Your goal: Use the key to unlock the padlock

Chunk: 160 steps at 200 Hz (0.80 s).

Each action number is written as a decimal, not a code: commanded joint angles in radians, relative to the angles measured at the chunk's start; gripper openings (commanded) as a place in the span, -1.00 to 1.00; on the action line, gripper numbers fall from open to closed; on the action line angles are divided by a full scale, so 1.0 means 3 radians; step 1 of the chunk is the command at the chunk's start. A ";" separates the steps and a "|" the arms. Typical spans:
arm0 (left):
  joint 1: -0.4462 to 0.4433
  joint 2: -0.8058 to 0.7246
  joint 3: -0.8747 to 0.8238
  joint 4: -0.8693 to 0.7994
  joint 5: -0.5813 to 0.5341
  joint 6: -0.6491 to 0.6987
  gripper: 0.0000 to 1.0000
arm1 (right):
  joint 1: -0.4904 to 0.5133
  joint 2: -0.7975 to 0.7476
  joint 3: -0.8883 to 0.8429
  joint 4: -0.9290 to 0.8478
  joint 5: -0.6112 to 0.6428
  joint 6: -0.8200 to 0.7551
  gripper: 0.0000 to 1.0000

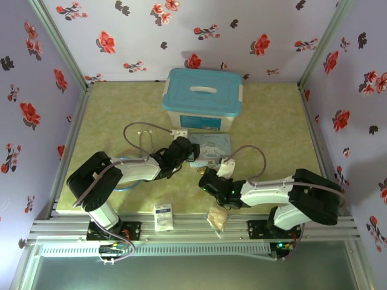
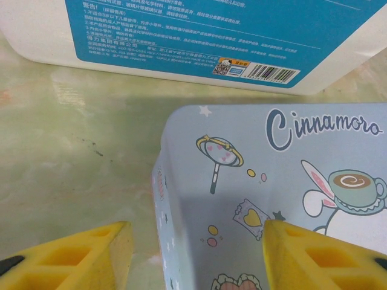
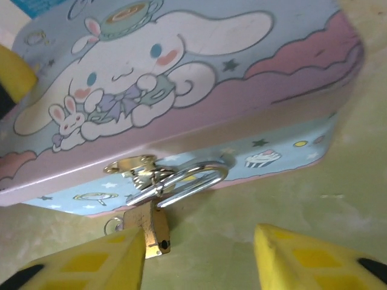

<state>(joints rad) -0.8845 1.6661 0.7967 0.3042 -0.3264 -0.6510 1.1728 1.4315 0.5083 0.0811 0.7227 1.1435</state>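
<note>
- Draping three sides of the cell, the walls (image 1: 181, 36) are pale lilac cloth printed with red and dark flowers.
- The table (image 1: 121, 109) is flat and glossy, yellow-green with a faint marbled mottle. A ribbed aluminium rail (image 1: 193, 232) edges its near side.
- At the back stands the storage box (image 1: 202, 96), milky white plastic with rounded corners. It has a smooth teal lid, a moulded handle slot, and a blue printed label on its front wall.
- Just in front of it lies the tin (image 1: 214, 145), a shallow rounded-corner case of thin painted metal. It is pale blue and pink, with a long-eared white cartoon dog on the lid.
- The left hand (image 2: 193, 260) is spread wide and holds nothing. Its blocky, webbed yellow fingers (image 2: 78, 254) straddle one corner of the tin, one over the lid and one over bare table.
- The right hand (image 3: 199, 260) is also wide and empty, low at the tin's front wall.
- Near the rail lie a flat white rectangular sachet (image 1: 163, 216) and, well apart from it, a lumpy tan packet (image 1: 217, 217).
- The padlock (image 3: 154, 226) is a small squarish brass block hanging at the tin's front. It rests against the inner edge of one of the right hand's fingers.
- Its shackle (image 3: 187, 181) is a thin, bright silvery loop threaded through the tin's stamped gold hasp (image 3: 134, 166).
- A tiny wire ring (image 3: 110, 226) sits beside the brass body.
</note>
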 commanded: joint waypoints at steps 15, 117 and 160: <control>-0.0010 0.0051 -0.0167 -0.0723 0.0003 0.0020 0.16 | 0.0088 0.0404 0.0461 -0.0490 -0.0021 -0.0347 0.10; -0.0012 0.0058 -0.0219 -0.0707 0.0002 0.0029 0.18 | 0.0119 0.1186 0.1081 -0.1061 0.0135 -0.0378 0.09; -0.0012 0.0097 -0.0237 -0.0707 0.0002 0.0037 0.17 | 0.0120 0.1221 0.0985 -0.0736 0.0387 -0.0413 -0.35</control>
<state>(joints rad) -0.8845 1.6554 0.7860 0.3004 -0.3256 -0.6521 1.2091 1.7790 0.8173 -0.1734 0.7433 1.0168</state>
